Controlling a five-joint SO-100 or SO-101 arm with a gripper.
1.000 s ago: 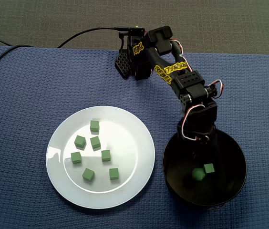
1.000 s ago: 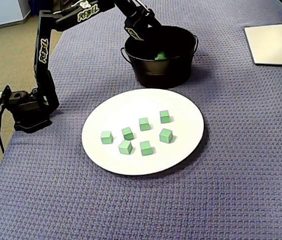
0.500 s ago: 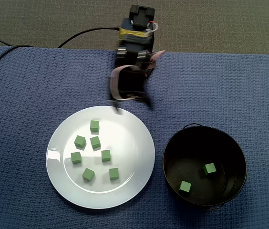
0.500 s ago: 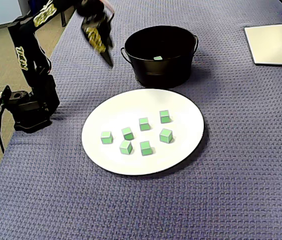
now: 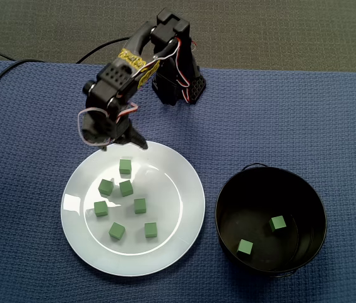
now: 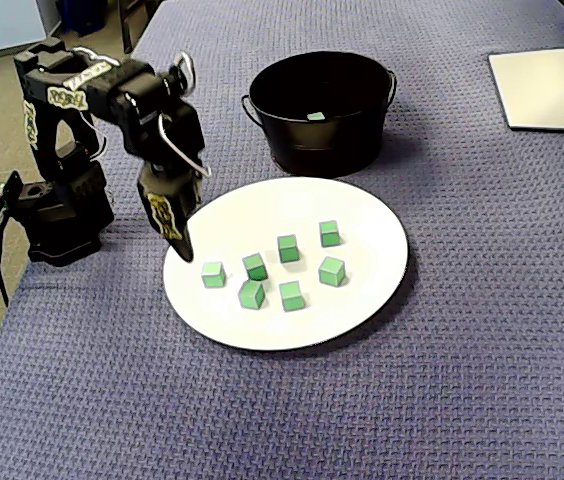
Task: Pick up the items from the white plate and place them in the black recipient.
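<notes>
A white plate lies on the blue cloth and carries several small green cubes. Right of it in a fixed view stands the black bucket with two green cubes on its floor. My gripper hangs open over the plate's rim on the arm's side, fingers pointing down, nothing between them. The nearest cube sits just inside the rim, below the fingertips and apart from them.
The arm's base stands at the cloth's edge with a black cable running off it. A white stand foot lies at the far right corner beyond the bucket.
The gripper left the bucket, swung across and came down at the plate's rim. A second green cube now lies in the bucket.
</notes>
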